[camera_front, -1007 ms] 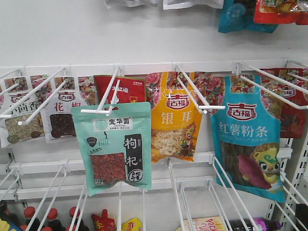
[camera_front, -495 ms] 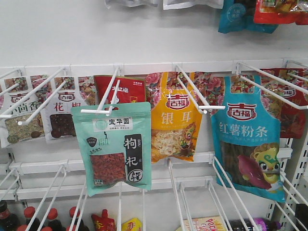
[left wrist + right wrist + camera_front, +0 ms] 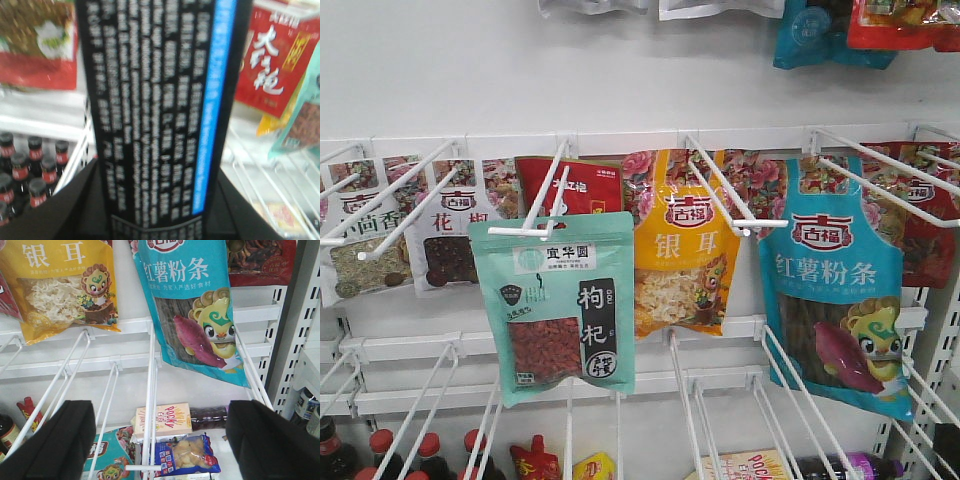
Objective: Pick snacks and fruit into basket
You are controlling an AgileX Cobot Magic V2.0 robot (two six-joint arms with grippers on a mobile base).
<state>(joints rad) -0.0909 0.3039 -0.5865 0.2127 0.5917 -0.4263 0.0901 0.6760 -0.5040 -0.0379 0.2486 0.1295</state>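
Note:
My left gripper (image 3: 157,200) is shut on a black packet (image 3: 150,100) with white small print and a blue stripe, which fills the left wrist view. A teal-green pouch (image 3: 555,305) with a window of red berries hangs on a white hook in the front view, and its edge shows in the left wrist view (image 3: 302,125). My right gripper (image 3: 157,440) is open and empty below a yellow pouch (image 3: 65,285) and a blue sweet-potato pouch (image 3: 192,305). No gripper shows in the front view. The basket and the fruit are out of view.
White wire hooks (image 3: 150,390) jut out between my right fingers. Below them lie a Pocky box (image 3: 162,420) and a blue snack bag (image 3: 187,455). Dark bottles with red caps (image 3: 25,170) stand at the lower left. A red packet (image 3: 275,60) hangs behind the black packet.
The pouches hang as before. The bottles at the lower left edge of the front view have not shifted.

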